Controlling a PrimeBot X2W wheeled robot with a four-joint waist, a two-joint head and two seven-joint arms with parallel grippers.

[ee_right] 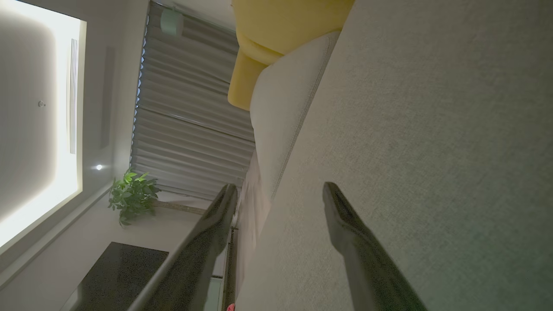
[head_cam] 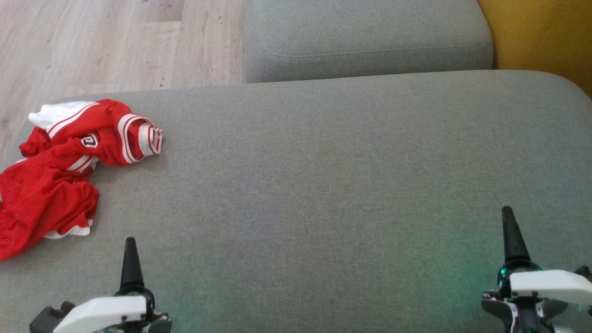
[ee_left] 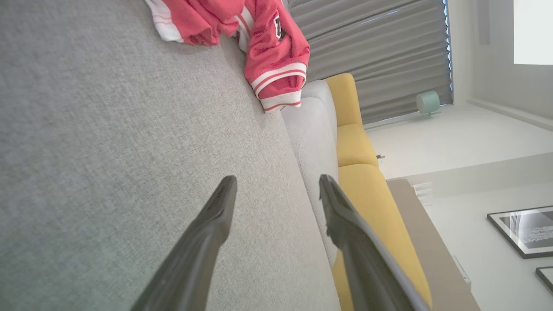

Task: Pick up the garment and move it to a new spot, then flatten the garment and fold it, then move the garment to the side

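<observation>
Garment [head_cam: 55,180] crumpled, red and white, left edge of frame on grey cushion [head_cam: 351,185], left gripper [ee_left: 276,182] lower left, near garment, not touching, fingers apart, empty, right gripper [ee_right: 280,186] lower right, fingers apart, empty

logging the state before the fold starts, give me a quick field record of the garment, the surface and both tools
garment: red jersey with white striped trim, crumpled, unfolded
garment place: left end of the grey sofa seat
left tool: open, empty, short of the jersey
right tool: open, empty, over bare seat on the right
beyond the seat: grey cushion, yellow cushion, wooden floor
task stage: garment not yet picked up
</observation>
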